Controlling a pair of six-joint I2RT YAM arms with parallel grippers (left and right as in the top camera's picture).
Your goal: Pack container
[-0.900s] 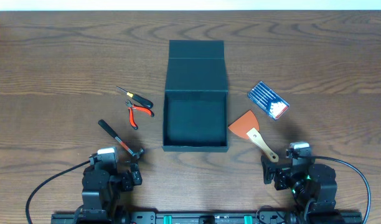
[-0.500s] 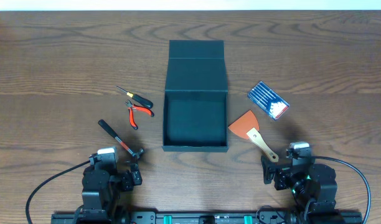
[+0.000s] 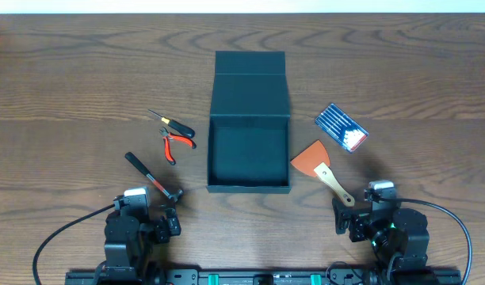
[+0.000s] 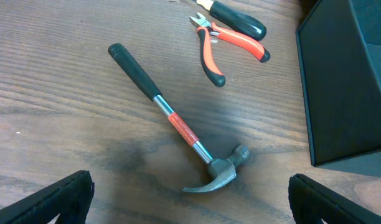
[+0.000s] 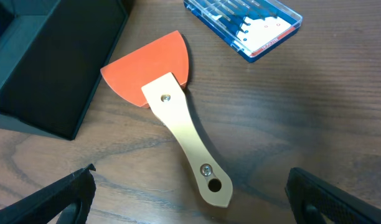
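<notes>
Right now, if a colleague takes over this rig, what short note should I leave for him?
Left gripper: open, empty, near the hammer.
Right gripper: open, empty, near the scraper.
Container: lid open, nothing inside, mid-table.
Pliers and screwdriver lie on its left with the hammer; blue case on its right with the scraper.
Done: nothing packed.
Left: all five items.

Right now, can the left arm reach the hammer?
Probably yes. The hammer lies on the table right in front of the left gripper, which is open. Nothing sits between them; the pliers lie beyond it, the container off to the side.
</notes>
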